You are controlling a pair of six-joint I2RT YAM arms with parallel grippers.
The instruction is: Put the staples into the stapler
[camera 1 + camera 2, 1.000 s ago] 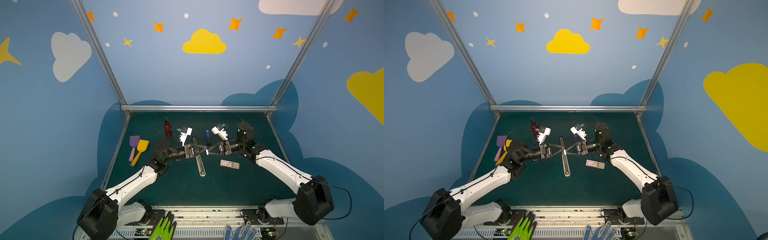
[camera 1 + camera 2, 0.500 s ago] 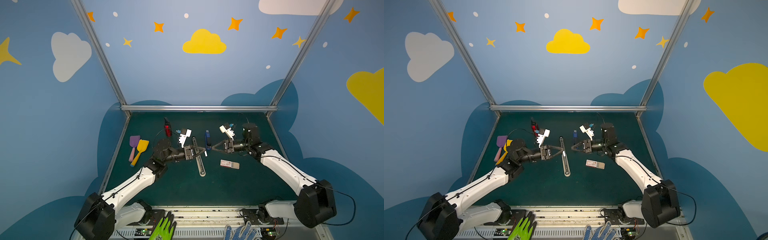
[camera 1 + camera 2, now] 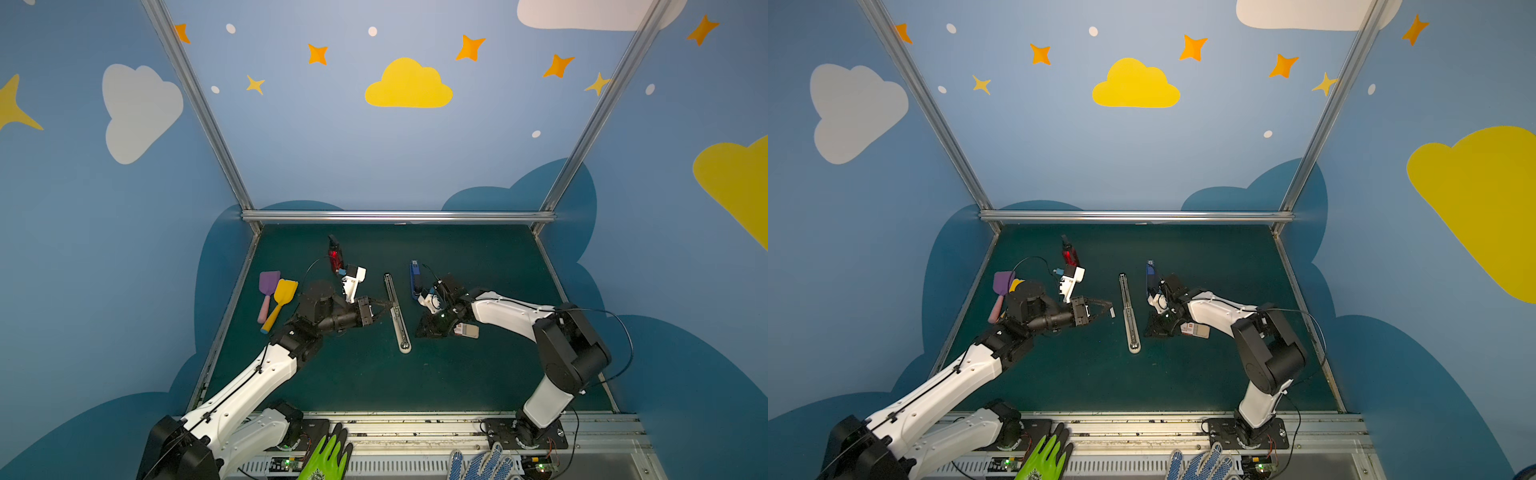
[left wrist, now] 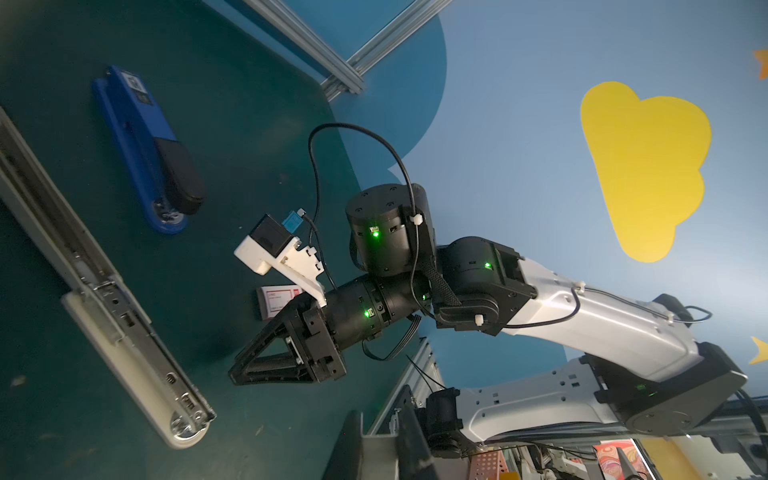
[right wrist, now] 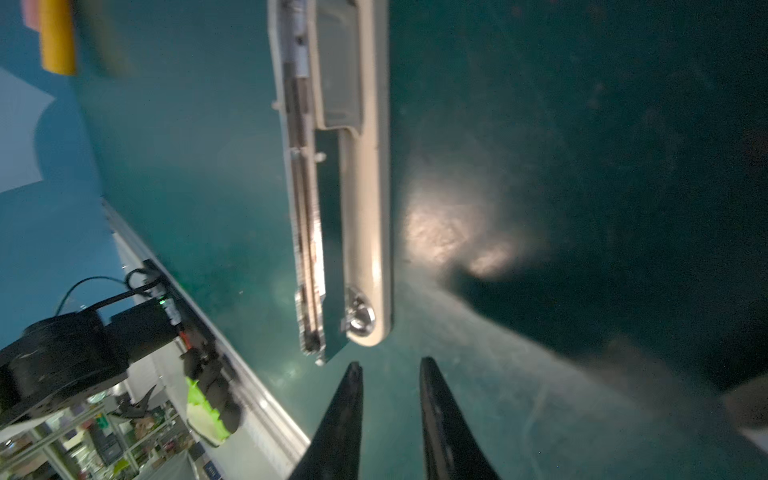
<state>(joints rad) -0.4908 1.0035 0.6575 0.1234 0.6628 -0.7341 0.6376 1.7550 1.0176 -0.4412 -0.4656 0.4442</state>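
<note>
In a top view the left gripper [image 3: 1108, 309], jaws nearly closed, pinches a thin pale staple strip [image 3: 1112, 312] beside the opened stapler [image 3: 1128, 311]. Right gripper [image 5: 388, 368] slightly parted, empty (fingers bare); the white, red-labelled staple box [image 3: 1196, 330] lies flat just beside it.

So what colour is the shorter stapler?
Shorter stapler: blue with black, best in the left wrist view.

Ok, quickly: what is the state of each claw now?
Left claw: closed on what looks like a staple strip.
Right claw: open, empty.
</note>
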